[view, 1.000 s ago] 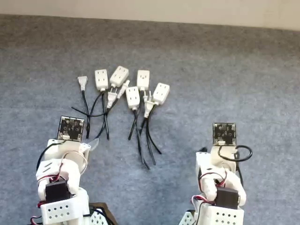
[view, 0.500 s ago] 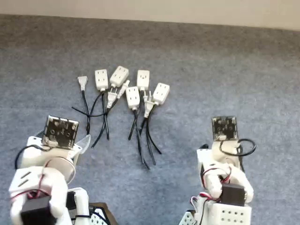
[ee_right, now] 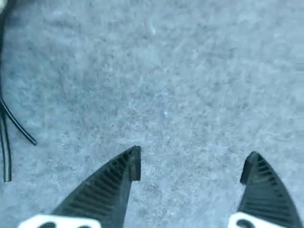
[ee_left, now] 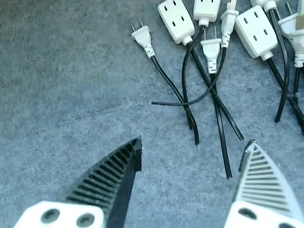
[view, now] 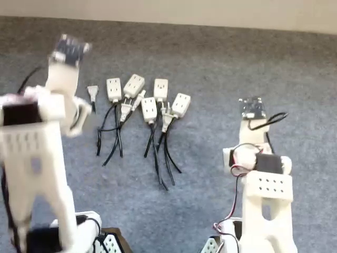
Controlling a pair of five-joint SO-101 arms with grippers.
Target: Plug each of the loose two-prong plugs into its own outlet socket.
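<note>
1. Both arms have come up since a second ago. The left arm (view: 37,132) now stands tall at the carpet's left side, and the right arm (view: 263,174) rose less and pushed slightly forward.
2. We see no shift in the plugs, sockets or cables; they lie where they lay before.
3. We see the left gripper (ee_left: 194,142) with jaws spread wide and holding nothing. It hangs over the carpet (ee_left: 71,95), just short of the cable ends (ee_left: 195,138).
4. We see the right gripper (ee_right: 194,152) also spread and empty, over bare carpet well apart from the cluster.
5. Farther out, the leftmost plug (view: 92,93) lies alone with its prongs bare. It is beside the first socket (view: 114,88) but not touching it.
6. Five white sockets sit in a loose cluster, with other plugs (view: 126,109) between them and black cables (view: 158,153) trailing back toward the arms.
7. Hard to make out:
   - The left arm hides the carpet behind it in the high view.
   - The sockets in the left wrist view are cut off at the frame edge.
   - The right wrist view catches only two cable tips (ee_right: 9,142).
   - We cannot tell whether the slanted plug (view: 139,98) touches the second socket (view: 134,85).
</note>
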